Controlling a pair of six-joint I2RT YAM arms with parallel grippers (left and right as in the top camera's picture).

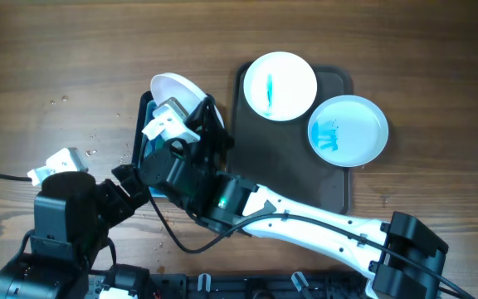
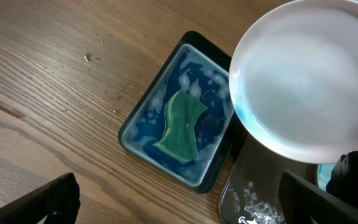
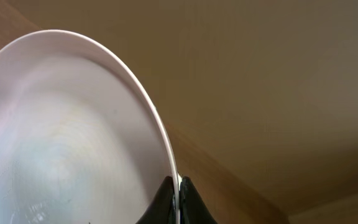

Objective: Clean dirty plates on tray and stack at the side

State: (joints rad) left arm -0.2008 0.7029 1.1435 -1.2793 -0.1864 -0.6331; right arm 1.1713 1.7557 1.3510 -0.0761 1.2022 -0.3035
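Observation:
My right gripper (image 1: 206, 112) (image 3: 178, 200) is shut on the rim of a white plate (image 1: 173, 87) (image 3: 61, 143) and holds it tilted above the blue basin (image 2: 143, 112). In the left wrist view this plate (image 2: 309, 81) looks mostly white, with a faint blue tint at its lower rim. Two more plates lie on the dark tray (image 1: 251, 141) (image 2: 253, 186): one with a blue streak (image 1: 280, 85), and one with blue smears (image 1: 348, 130) that overhangs the tray's right edge. My left gripper (image 1: 127, 178) (image 2: 185, 208) is open and empty, raised beside the basin's near end.
The blue basin (image 1: 145, 112) holds soapy water and a green sponge (image 2: 182, 124), just left of the tray. My right arm (image 1: 305, 224) reaches across the front of the tray from the lower right. Water drops (image 1: 90, 152) lie on the wooden table left of the basin.

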